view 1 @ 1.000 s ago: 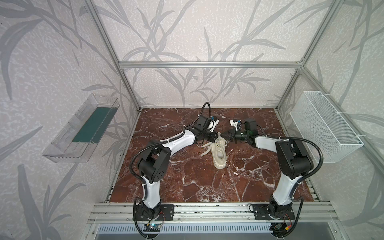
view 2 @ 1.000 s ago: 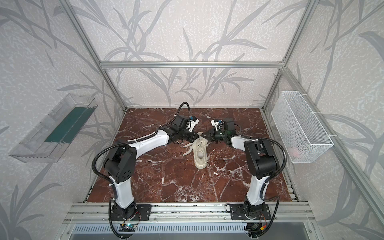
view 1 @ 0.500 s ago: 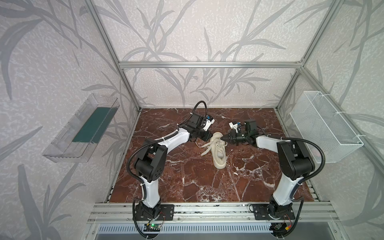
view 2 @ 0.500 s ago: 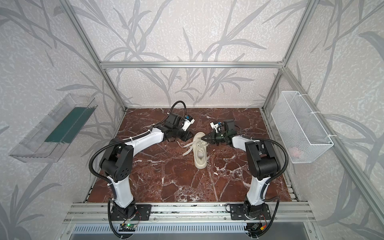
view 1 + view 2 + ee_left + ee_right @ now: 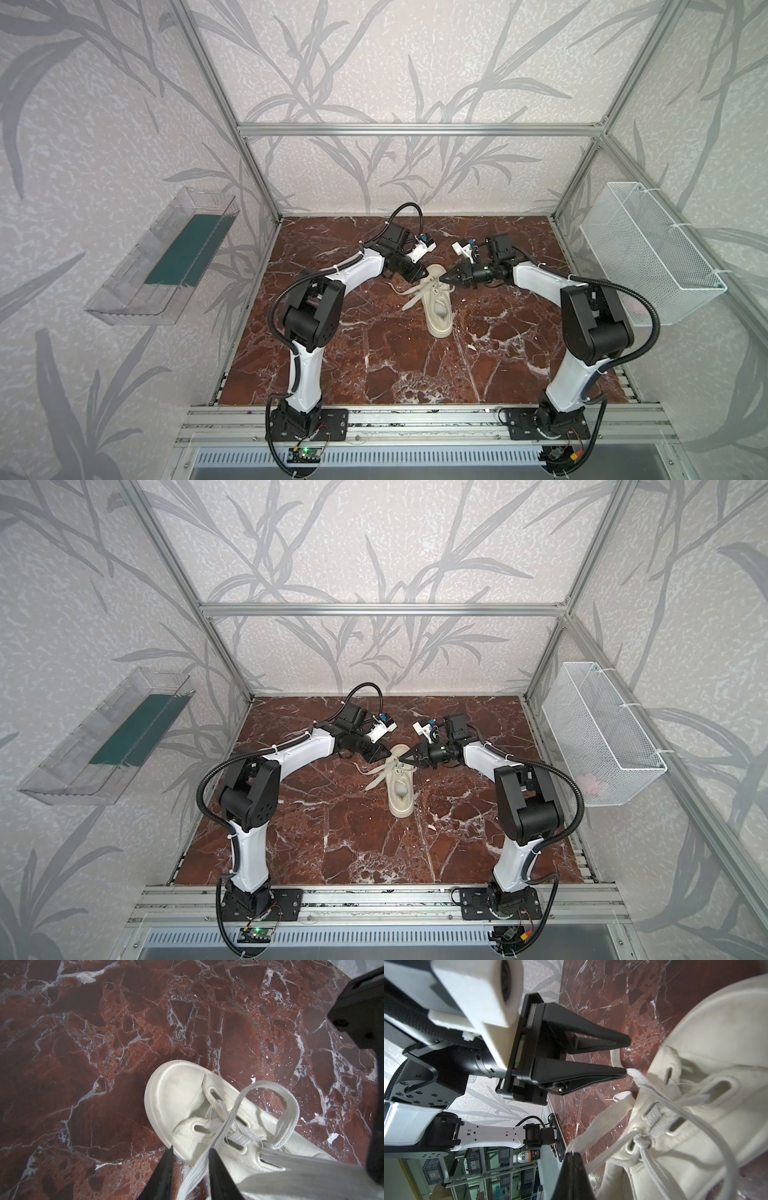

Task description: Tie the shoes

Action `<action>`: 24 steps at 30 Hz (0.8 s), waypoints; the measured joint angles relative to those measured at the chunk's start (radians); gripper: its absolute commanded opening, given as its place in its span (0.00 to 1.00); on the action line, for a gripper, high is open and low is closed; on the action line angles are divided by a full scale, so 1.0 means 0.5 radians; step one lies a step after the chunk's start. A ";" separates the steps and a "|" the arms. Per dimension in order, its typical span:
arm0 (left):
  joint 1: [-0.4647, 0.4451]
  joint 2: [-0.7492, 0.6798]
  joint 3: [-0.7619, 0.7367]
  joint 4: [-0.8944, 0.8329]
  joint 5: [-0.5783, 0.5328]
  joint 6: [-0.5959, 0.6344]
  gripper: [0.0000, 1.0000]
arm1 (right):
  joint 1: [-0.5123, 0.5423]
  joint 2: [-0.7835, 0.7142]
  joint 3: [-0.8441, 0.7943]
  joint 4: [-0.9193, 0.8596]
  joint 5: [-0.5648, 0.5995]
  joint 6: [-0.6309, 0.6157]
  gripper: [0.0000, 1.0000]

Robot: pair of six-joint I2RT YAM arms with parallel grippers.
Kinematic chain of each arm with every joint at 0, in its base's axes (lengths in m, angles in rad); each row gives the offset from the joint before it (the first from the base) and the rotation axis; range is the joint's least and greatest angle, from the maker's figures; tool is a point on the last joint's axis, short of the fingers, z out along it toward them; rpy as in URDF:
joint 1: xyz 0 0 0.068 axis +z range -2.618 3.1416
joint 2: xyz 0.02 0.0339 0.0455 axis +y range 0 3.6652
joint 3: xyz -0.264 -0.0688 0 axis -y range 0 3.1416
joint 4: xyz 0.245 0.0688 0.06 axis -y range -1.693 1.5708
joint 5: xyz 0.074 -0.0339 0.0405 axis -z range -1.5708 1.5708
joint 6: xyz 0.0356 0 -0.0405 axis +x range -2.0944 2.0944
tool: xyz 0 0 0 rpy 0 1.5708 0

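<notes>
Cream flat lace of the off-white chunky-soled sneaker is clamped by the right gripper; a strand is framed by the left gripper's parted fingers, best centred before closure.

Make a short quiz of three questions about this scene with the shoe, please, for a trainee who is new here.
1. True or false: the right gripper is shut on a lace.
2. Where does the shoe lie? A) on the table; B) in the wire basket; C) on the clear shelf.
3. Fill in: the left gripper has its jaws ____, with a lace running between them.
Key: 1 true; 2 A; 3 open.
</notes>
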 measured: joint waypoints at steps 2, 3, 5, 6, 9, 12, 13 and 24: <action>0.000 0.006 0.000 -0.004 0.013 0.027 0.33 | 0.005 0.000 0.000 -0.031 -0.008 -0.015 0.00; -0.001 0.012 0.000 -0.010 0.018 0.039 0.33 | 0.004 0.000 0.000 -0.042 -0.013 -0.021 0.00; -0.001 0.031 0.001 -0.021 0.027 0.060 0.34 | 0.004 0.000 0.000 -0.053 -0.017 -0.034 0.00; -0.001 0.046 0.002 -0.029 0.031 0.069 0.34 | 0.004 0.000 0.000 -0.063 -0.018 -0.037 0.00; 0.000 0.096 0.017 -0.061 0.039 0.079 0.35 | 0.004 0.000 0.000 -0.076 -0.018 -0.042 0.00; -0.001 0.119 0.020 -0.086 0.049 0.085 0.36 | 0.004 0.000 0.000 -0.076 -0.017 -0.042 0.00; 0.000 0.119 0.020 -0.093 0.051 0.086 0.36 | 0.004 0.001 0.000 -0.076 -0.017 -0.042 0.00; -0.011 0.119 -0.047 -0.048 0.023 0.102 0.27 | 0.003 0.014 0.074 -0.070 -0.008 -0.020 0.00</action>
